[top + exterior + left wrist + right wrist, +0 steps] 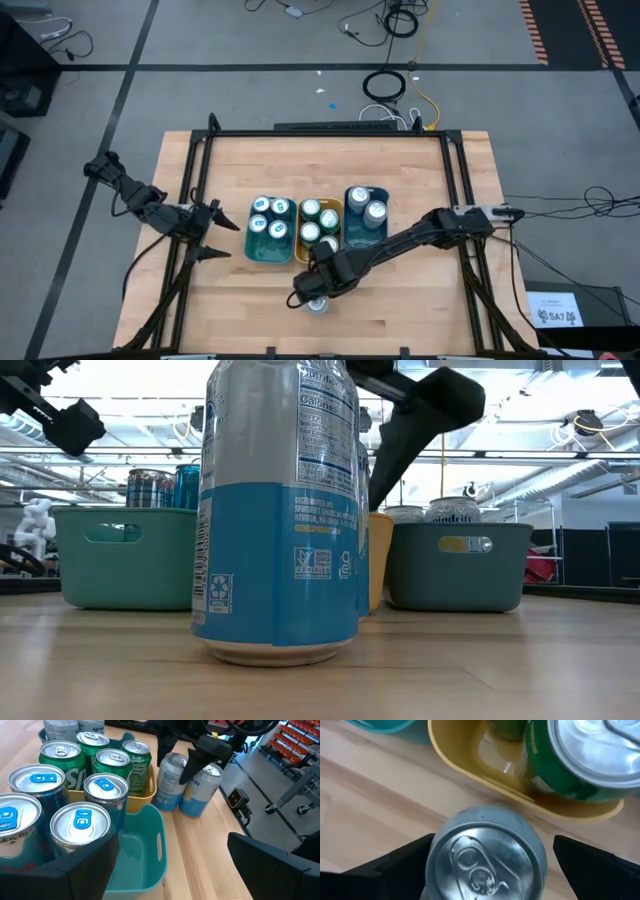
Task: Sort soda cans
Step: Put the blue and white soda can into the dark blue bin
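Observation:
Two silver-and-blue soda cans stand upright on the wood near the table's near edge, one (169,782) closer to the yellow tray, the other (200,795) beside it. The low view shows the front can (275,510) large. My right gripper (492,850) hangs open over the can nearer the yellow tray (485,855), a finger on either side of its top; I see no touch. Blue cans (80,822) stand in the teal tray, green cans (112,762) in the yellow one. My left gripper (208,238) waits open at the teal tray's left.
Three trays sit side by side mid-table: teal (270,260), yellow (299,225) and blue (366,244), the last holding silver-white cans (375,211). A black frame borders the table. Bare wood lies to the right of the trays and along the near edge.

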Motion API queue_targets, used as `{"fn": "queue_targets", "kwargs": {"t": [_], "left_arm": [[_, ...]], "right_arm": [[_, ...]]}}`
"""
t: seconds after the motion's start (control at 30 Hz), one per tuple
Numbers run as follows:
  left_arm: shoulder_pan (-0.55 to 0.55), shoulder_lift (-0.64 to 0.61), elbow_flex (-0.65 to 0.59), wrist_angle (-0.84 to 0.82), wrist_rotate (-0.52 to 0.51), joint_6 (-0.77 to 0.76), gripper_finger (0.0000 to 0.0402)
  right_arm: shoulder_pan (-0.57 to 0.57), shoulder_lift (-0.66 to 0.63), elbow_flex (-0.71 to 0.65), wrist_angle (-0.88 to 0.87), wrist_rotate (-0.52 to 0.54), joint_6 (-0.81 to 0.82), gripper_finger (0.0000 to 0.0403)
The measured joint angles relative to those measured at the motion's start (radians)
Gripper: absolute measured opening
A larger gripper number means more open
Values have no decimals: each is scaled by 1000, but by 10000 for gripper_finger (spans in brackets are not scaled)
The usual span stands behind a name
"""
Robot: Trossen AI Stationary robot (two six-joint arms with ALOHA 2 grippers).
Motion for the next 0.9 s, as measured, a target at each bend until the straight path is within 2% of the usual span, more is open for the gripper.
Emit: {"fn": "queue_targets", "kwargs": {"t": [0.13, 0.33, 0.4, 0.63, 0.77, 0.83, 0.9], "left_arm": [[0, 0, 0, 0, 0, 0, 382], [0, 0, 0, -1, 0, 1, 382], [0, 0, 0, -1, 0, 1, 382], [0, 0, 0, -1, 0, 1, 382], [0, 0, 0, -1, 0, 1, 382], [0, 0, 0, -1, 0, 1, 382], [0, 0, 0, -1, 0, 1, 382]], "right_arm": [[-4, 0, 0, -32, 35, -1, 373], [-13, 0, 0, -48, 34, -21, 282], [-16, -2, 0, -45, 18, -37, 270], [-17, -4, 0, -44, -28, -40, 273], [-14, -4, 0, -40, -105, -60, 339], [-10, -3, -1, -43, -116, -61, 372], [-8, -3, -1, -49, -116, -57, 389]]}}
